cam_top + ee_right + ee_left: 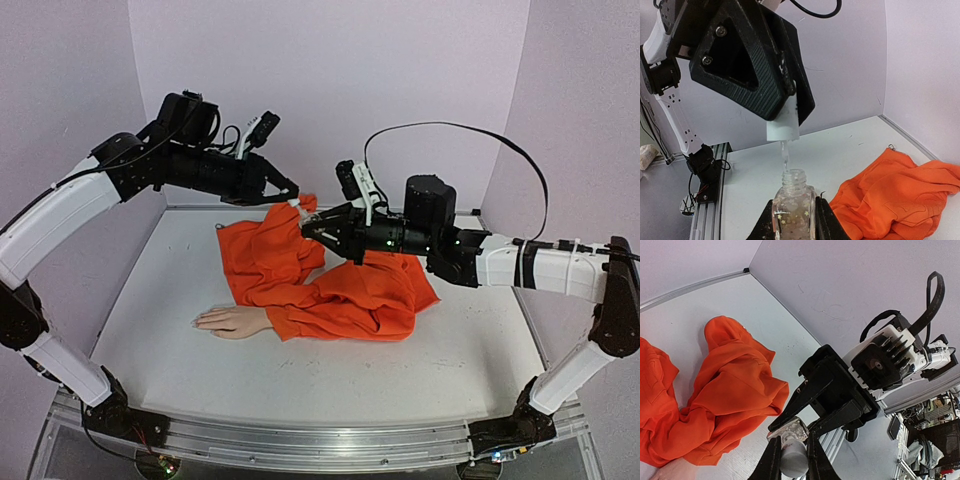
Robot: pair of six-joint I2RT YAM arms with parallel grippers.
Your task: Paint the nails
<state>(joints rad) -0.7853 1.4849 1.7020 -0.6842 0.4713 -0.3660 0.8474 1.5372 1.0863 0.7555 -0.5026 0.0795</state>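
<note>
The pale mannequin hand lies flat on the table, fingertips pointing left. Its nails are too small to make out. Its orange sleeve is bunched up behind it. My right gripper is shut on a small clear glass bottle with gold stars, held upright and open in the air. My left gripper is shut on the white cap. The cap's clear brush hangs just above the bottle's mouth. Both grippers meet above the sleeve's far end.
The orange cloth also shows in the left wrist view and the right wrist view. The white table has tall walls at the back and sides. A metal rail runs along the near edge.
</note>
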